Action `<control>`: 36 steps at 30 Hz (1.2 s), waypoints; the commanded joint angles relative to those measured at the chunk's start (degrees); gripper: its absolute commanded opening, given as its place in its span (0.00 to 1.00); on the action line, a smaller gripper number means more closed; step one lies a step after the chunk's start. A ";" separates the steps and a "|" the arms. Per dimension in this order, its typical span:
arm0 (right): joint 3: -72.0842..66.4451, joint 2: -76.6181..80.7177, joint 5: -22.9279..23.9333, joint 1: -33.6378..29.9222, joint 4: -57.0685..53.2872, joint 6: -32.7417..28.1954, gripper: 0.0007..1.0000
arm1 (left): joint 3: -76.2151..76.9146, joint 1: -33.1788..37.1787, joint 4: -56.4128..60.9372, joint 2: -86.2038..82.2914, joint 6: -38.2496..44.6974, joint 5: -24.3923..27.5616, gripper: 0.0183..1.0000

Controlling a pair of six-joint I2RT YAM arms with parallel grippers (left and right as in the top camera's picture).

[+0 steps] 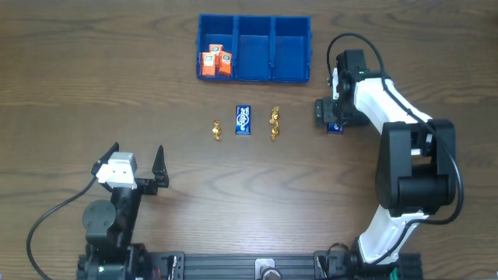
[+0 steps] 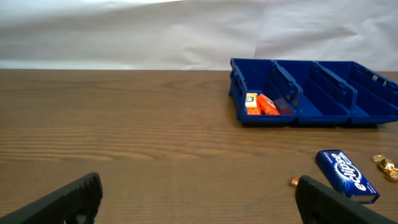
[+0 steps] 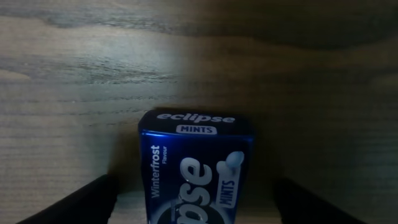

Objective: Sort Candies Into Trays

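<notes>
A blue three-compartment tray (image 1: 254, 75) stands at the far middle of the table, with orange candies (image 1: 215, 62) in its left compartment. In front of it lie a blue mint box (image 1: 243, 119) and two clusters of gold-wrapped candies (image 1: 217, 129) (image 1: 274, 123). A second blue mint box (image 3: 196, 171) lies right of these. My right gripper (image 1: 333, 117) hangs low over it, open, one finger on each side with gaps. My left gripper (image 1: 138, 148) is open near the front left, holding nothing and facing the tray (image 2: 298, 118), the central mint box (image 2: 346, 175) and a gold candy (image 2: 387, 164).
The tray's middle (image 1: 254, 43) and right (image 1: 290, 43) compartments hold nothing. Bare wooden tabletop (image 1: 78, 85) spreads across the left side and the front middle. A white backdrop (image 2: 124, 31) rises behind the table's far edge.
</notes>
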 commanded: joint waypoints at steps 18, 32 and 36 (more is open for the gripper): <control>5.79 -2.03 0.33 1.62 -2.45 1.79 0.04 | -1.16 0.02 -1.92 -0.37 0.81 1.03 1.00; 33.46 -3.96 18.23 20.06 -0.20 12.39 0.04 | -1.16 0.02 -1.92 -0.37 0.81 1.05 1.00; 33.46 -1.99 19.04 23.12 7.50 13.05 0.04 | -1.16 0.02 -1.92 -0.37 0.81 1.03 1.00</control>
